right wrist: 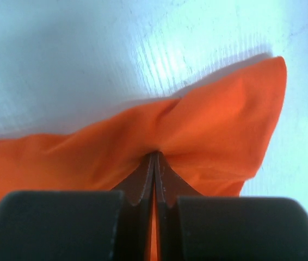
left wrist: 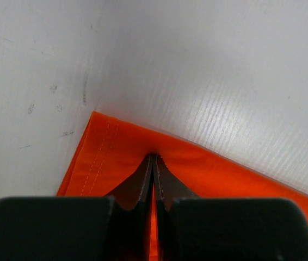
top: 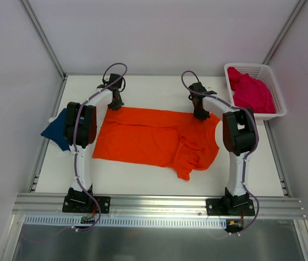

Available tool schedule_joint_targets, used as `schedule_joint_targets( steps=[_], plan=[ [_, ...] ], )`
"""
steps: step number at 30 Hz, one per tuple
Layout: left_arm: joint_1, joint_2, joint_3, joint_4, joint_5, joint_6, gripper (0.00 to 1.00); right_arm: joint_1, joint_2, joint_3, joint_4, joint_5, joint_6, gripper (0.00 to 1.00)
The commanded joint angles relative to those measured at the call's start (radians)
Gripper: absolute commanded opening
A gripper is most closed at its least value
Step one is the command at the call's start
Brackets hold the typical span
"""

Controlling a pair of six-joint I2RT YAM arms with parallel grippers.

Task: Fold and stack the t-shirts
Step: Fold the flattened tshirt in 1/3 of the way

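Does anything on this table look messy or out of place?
The orange t-shirt lies mostly flat, but its right end is bunched and crumpled. The navy t-shirt lies folded at the left edge of the table, slightly overhanging it.

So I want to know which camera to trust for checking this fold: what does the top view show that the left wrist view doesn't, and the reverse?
Only the top view: the whole orange shirt spread across the middle, the blue shirt at the left edge of the table, the pink shirt in the white basket, and the right pincer at the orange shirt's far right corner. Only the left wrist view: the left pincer close up, shut on the orange cloth's far edge beside a stitched hem. Both: orange cloth on the white table.
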Motion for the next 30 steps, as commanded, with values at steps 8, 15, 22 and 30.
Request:
schedule_joint_targets(
  steps=[8, 15, 22, 30],
  plan=[
    [0.040, 0.098, 0.174, -0.107, 0.043, -0.044, 0.00, -0.067, 0.109, 0.200, -0.082, -0.078, -0.010, 0.00],
    [0.067, 0.171, 0.308, -0.157, 0.075, -0.055, 0.00, -0.122, 0.196, 0.387, -0.145, -0.141, -0.034, 0.00],
    [0.080, 0.236, 0.441, -0.189, 0.085, -0.058, 0.00, -0.163, 0.319, 0.611, -0.223, -0.203, -0.053, 0.01],
    [0.080, 0.184, 0.458, -0.190, 0.037, -0.067, 0.00, -0.162, 0.150, 0.471, -0.038, -0.271, -0.129, 0.00]
  ],
)
